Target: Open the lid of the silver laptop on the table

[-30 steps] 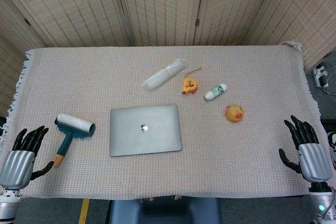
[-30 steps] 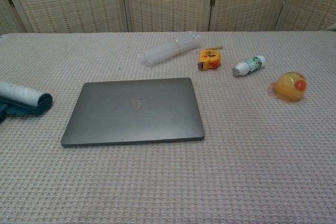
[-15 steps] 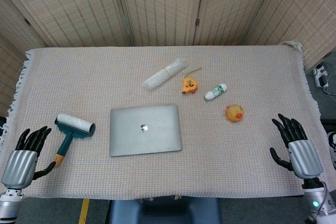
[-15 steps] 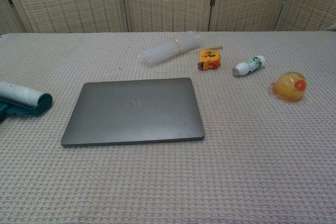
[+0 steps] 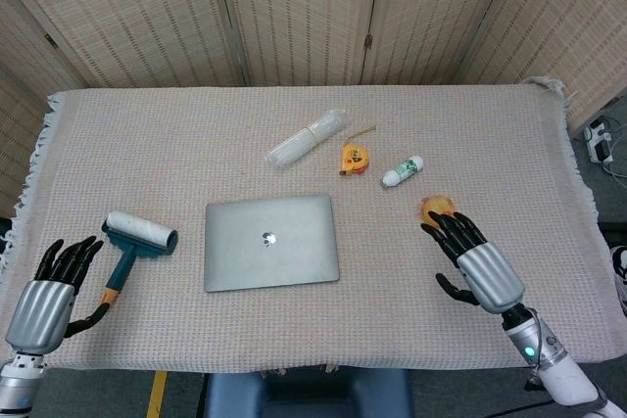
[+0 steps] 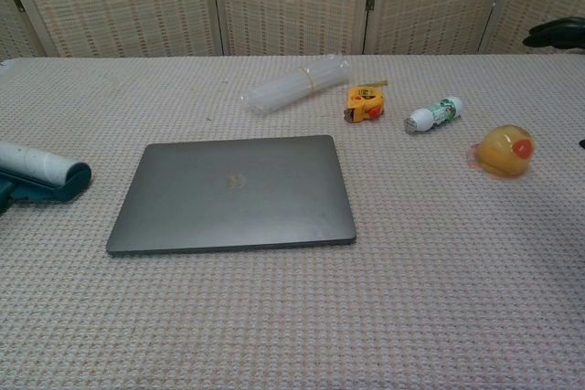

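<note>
A silver laptop (image 5: 271,242) lies closed and flat near the middle of the cloth-covered table (image 5: 509,134), slightly toward the robot's left. Its long axis runs side to side across the table, and the long edge nearest the robot is likely where the lid lifts, though no hinge is visible.

The right hand (image 5: 470,263) hovers over the table on the laptop's right, fingers spread and holding nothing. The laptop lies to this hand's left, with bare cloth between them. Its fingertips reach just in front of a yellow rubber duck (image 6: 501,151); whether they touch it cannot be told. In the chest view only dark fingertips show at the right edge.

The left hand (image 5: 49,289) hovers at the near-left table edge, also spread and empty, close beside the handle of a teal lint roller (image 5: 135,243). The roller sits between this hand and the laptop.

The right hand looks better placed to reach the laptop's front edge, since nothing blocks its path.

Behind the laptop lie a clear plastic bundle (image 5: 307,138), a yellow tape measure (image 5: 352,158) and a small white bottle (image 5: 403,171).
</note>
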Motion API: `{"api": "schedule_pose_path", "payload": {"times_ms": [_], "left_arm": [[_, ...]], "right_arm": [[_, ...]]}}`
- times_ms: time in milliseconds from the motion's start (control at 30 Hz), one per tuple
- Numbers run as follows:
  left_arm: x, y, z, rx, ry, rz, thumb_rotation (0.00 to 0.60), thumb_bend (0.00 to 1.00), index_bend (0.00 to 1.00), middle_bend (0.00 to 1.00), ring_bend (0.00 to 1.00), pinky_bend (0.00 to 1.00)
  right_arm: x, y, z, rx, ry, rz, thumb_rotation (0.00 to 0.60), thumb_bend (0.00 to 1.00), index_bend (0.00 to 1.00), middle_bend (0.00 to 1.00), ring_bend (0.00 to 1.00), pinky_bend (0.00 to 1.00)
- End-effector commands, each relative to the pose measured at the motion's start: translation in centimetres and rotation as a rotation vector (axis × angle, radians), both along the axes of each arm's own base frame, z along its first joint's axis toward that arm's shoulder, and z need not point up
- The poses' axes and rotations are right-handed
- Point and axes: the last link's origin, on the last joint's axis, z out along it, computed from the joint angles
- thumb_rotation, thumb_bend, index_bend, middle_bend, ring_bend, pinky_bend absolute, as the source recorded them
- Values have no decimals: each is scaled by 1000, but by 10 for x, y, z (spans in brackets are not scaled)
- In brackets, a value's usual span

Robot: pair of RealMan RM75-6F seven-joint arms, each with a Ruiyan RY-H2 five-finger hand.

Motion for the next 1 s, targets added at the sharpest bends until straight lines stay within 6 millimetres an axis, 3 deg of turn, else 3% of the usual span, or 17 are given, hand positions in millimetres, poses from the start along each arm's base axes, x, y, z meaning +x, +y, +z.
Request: {"api": "schedule_pose_path", "payload": {"times_ms": [33, 467, 1000], "left_arm": [[2, -1, 0, -3, -5, -9, 600, 256, 70, 101, 150, 48], [3, -4, -2, -22, -7, -29, 600, 256, 69, 101, 150, 47], [1, -1, -1, -21, -27, -23, 600, 256, 67, 101, 150, 44]], "right_arm": [[28, -10, -24, 82, 28, 73, 600, 432, 0, 0, 19, 0], [115, -42, -133, 304, 118, 232, 600, 432, 0, 0, 0, 0], [179, -64, -215, 350, 213, 312, 600, 431, 0, 0, 0, 0]]}}
